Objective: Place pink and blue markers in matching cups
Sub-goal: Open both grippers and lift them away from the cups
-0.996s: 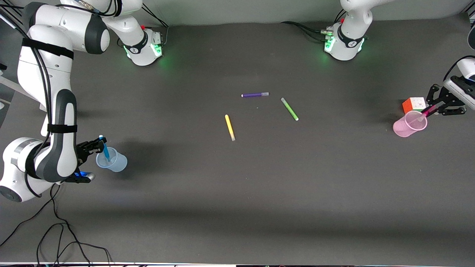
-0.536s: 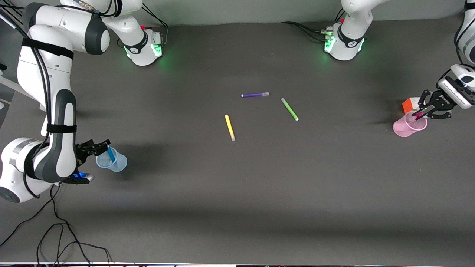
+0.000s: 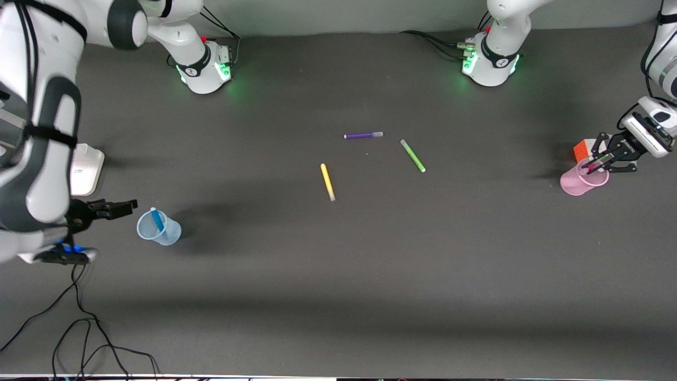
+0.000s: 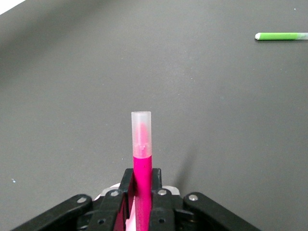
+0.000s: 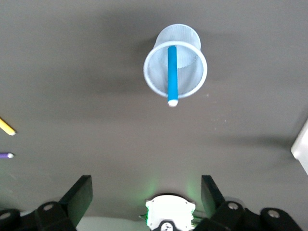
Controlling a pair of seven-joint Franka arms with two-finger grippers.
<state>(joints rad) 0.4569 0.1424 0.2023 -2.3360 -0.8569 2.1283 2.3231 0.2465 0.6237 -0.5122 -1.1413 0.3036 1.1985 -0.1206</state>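
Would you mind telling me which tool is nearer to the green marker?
Left. The left tool is over the pink cup, gripping the pink marker; the right tool is beside the blue cup, farther from the green marker.

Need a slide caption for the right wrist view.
Right hand open, clear of the blue cup; blue marker leaning inside.

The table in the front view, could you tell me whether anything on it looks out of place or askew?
Nothing is spilled or damaged. Both cups stand upright: the blue marker leans in the blue cup, and the left gripper holds the pink marker over the pink cup.
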